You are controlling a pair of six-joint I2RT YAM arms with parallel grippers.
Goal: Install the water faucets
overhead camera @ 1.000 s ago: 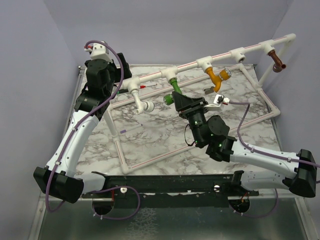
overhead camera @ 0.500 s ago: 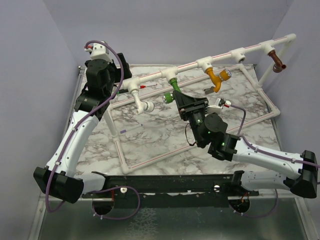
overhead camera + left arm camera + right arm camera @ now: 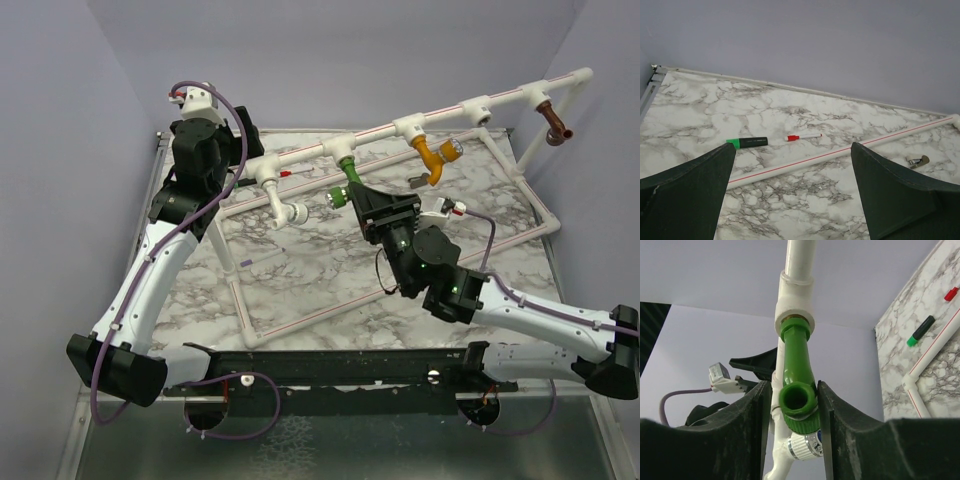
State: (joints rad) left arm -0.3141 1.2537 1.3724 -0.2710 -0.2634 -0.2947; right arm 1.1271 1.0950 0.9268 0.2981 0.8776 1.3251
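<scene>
R arm has shifted slightly toward right edge of counter (image 3: 300, 270). R end effector (image 3: 792, 387) straddles green faucet (image 3: 796, 360) w/ thin gap on one side, not clamping. Faucet hangs from white pipe (image 3: 300, 152) over counter's far half. L end effector (image 3: 792, 145) is spread wide, empty.

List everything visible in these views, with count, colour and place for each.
water faucets: four; white, green, orange-yellow, brown; left to right on the raised pipe.
pipe frame: one, white with red stripes, on the table.
empty tee: one, white, between orange-yellow and brown faucets.
marker: one, green and black, on the table.
pen: one, white with red cap, beside the marker.
metal piece: one, grey, near a frame pipe.
table: one, white marble, grey veins.
left gripper: one, dark, open above the table.
right gripper: one, dark, either side of the green faucet.
</scene>
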